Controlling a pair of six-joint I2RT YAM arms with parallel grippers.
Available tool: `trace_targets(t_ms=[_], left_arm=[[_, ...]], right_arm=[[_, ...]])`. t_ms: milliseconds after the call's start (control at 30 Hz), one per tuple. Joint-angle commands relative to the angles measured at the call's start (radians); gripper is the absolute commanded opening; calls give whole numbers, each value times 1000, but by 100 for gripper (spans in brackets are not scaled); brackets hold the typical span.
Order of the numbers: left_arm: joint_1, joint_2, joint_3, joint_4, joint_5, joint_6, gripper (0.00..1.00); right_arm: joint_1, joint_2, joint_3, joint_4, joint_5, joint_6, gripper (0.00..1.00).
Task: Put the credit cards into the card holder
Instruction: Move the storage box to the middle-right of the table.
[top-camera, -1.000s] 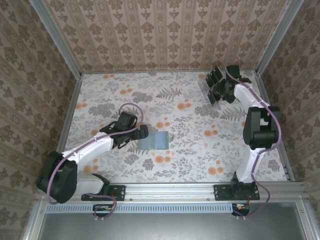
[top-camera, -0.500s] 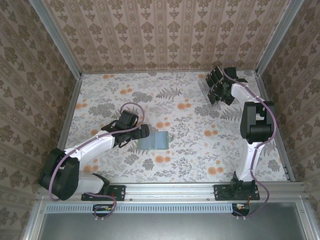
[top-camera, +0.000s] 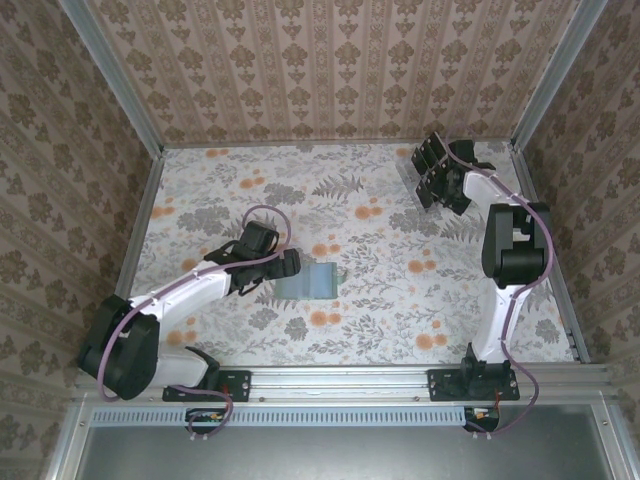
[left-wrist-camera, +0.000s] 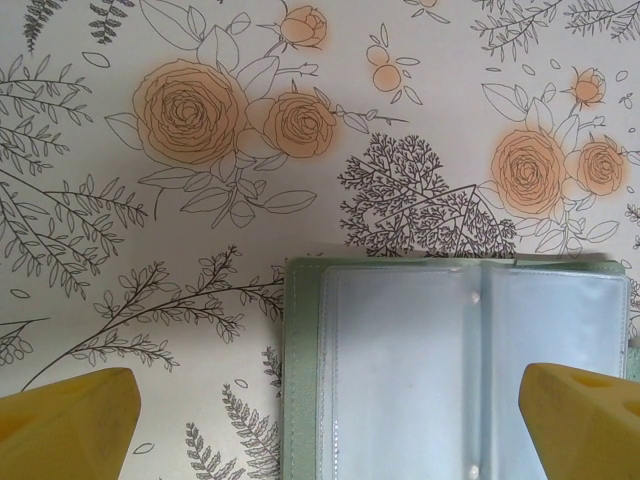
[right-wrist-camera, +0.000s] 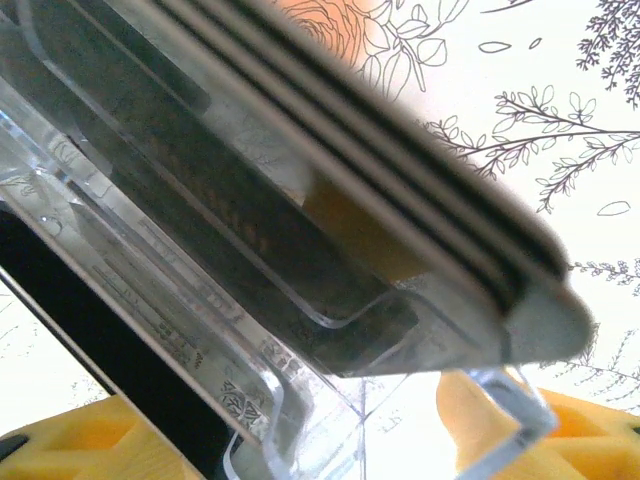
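The card holder (top-camera: 310, 280) lies open on the floral tabletop, a grey-green wallet (left-wrist-camera: 300, 380) with clear plastic sleeves inside. My left gripper (top-camera: 282, 267) hovers at its left end, open, its yellow fingertips (left-wrist-camera: 70, 425) spread wide on either side of the wallet's near part (left-wrist-camera: 330, 435). The credit cards (top-camera: 430, 160) are glossy black and stand in a clear plastic rack at the back right. My right gripper (top-camera: 443, 185) is pressed close to that rack, open. In the right wrist view the card edges (right-wrist-camera: 400, 200) run diagonally just above the spread yellow fingers (right-wrist-camera: 90, 445).
The clear tiered rack (right-wrist-camera: 250, 400) lies between my right fingers. The enclosure's patterned back wall (top-camera: 330, 70) and the right rail (top-camera: 545, 230) are close to the rack. Open floral tabletop (top-camera: 400, 300) separates the wallet from the rack.
The right arm has straightened and brought its gripper in closer to the card rack. The left arm has shifted only slightly beside the wallet.
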Motion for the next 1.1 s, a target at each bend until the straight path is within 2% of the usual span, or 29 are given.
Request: trace_targets(t_ms=[0, 333, 700, 1067], left_arm=[[-11, 9, 31, 7, 2, -14, 100], [-27, 6, 38, 14, -1, -15, 100], [-41, 2, 29, 37, 2, -13, 100], [-42, 3, 28, 74, 10, -3, 100]], right_arm=[[-7, -32, -65, -28, 22, -5, 62], [-7, -153, -244, 28, 3, 22, 62], [-4, -381, -538, 77, -3, 66, 62], [25, -784, -840, 47, -11, 131, 62]])
